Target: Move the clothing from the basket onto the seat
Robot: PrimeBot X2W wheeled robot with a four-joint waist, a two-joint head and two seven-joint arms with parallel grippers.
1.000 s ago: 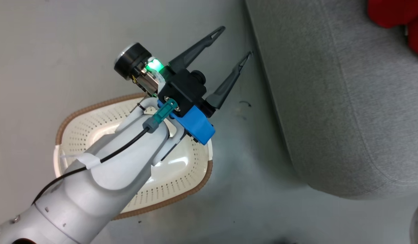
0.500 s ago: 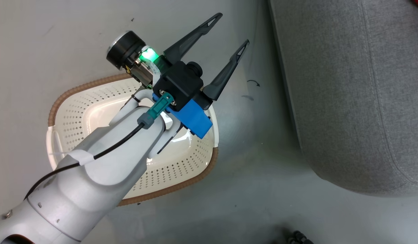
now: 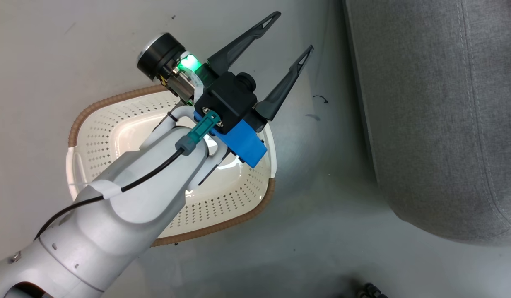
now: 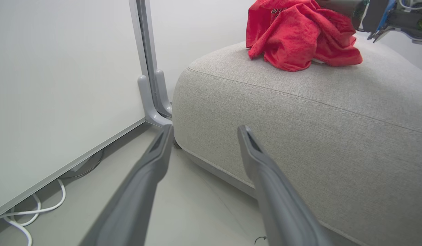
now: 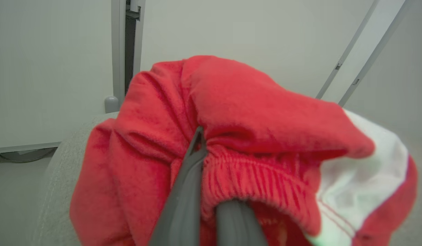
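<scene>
The cream basket point(image 3: 90, 114) with a brown rim stands on the floor and holds nothing. My left gripper point(image 3: 292, 33) hovers open above its far edge, pointing toward the grey seat point(image 3: 446, 124). Along that gripper point(image 4: 206, 129) I see the seat point(image 4: 300, 119) with a thin red garment point(image 4: 300, 34) crumpled on top. My right gripper point(image 5: 202, 147) is shut on the thick red knit clothing point(image 5: 248, 112) with white stripes, held over the seat point(image 5: 57, 177). One finger is buried in the fabric.
A white wall panel with a grey post point(image 4: 147, 68) stands beside the seat's end, with a white cable point(image 4: 29, 212) on the floor under it. Part of my right arm point(image 4: 385, 13) shows above the seat. The grey floor point(image 3: 321, 231) lies between basket and seat.
The head camera has turned slightly, so the seat sits further right and the red clothing has left that picture. My left gripper stays open over the basket.
</scene>
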